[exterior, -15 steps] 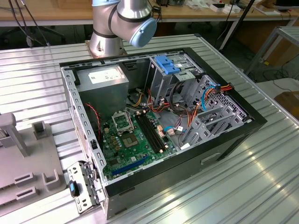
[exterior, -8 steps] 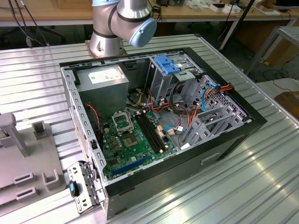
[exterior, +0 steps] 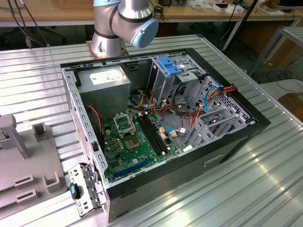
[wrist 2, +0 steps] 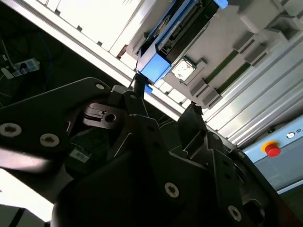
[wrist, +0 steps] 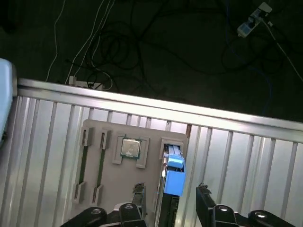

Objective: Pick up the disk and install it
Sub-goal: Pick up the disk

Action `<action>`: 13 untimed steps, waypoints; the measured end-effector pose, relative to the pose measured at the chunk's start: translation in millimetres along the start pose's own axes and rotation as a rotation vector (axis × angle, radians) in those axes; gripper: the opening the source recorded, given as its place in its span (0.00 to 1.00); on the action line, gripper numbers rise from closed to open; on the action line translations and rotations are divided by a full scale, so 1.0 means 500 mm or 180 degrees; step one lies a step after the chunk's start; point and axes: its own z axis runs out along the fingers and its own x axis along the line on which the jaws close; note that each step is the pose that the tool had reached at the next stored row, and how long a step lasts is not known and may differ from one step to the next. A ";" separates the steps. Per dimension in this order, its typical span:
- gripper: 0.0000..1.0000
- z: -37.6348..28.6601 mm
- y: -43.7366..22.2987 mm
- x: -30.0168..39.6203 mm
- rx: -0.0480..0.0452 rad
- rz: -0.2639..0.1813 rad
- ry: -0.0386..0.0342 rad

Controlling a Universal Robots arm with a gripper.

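1 disk (wrist: 174, 176) in 1 tray (wrist: 109, 128), 1 gripper (wrist: 169, 189) near, jaws spread

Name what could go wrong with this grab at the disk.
1. The gripper is open above the disk, which stands on edge in a slot of the grey tray. An uneven closing might tilt or jam it.
2. The processor chip sits in the neighbouring pocket, so a sideways drift could knock its holder.
3. Loose cables crowd the drive cage and may snag the disk.
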 end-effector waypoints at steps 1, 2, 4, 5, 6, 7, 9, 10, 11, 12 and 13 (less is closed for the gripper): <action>0.54 0.003 0.000 0.000 0.0008 0.0036 0.0004; 0.60 0.007 0.000 -0.001 0.0003 0.0103 0.0005; 0.60 0.015 0.000 -0.001 -0.0008 0.0261 0.0006; 0.60 0.018 0.000 -0.002 -0.0012 0.0315 0.0007; 0.60 0.023 0.000 -0.002 -0.0018 0.0396 0.0007; 0.60 0.025 0.000 -0.002 -0.0021 0.0428 0.0008; 0.60 0.030 -0.001 -0.002 -0.0026 0.0508 0.0008; 0.60 0.033 -0.002 -0.002 -0.0028 0.0523 0.0009; 0.60 0.039 -0.004 -0.002 -0.0026 0.0525 0.0008; 0.60 0.043 -0.004 -0.003 -0.0025 0.0526 0.0008; 0.60 0.046 -0.004 -0.003 -0.0023 0.0524 0.0008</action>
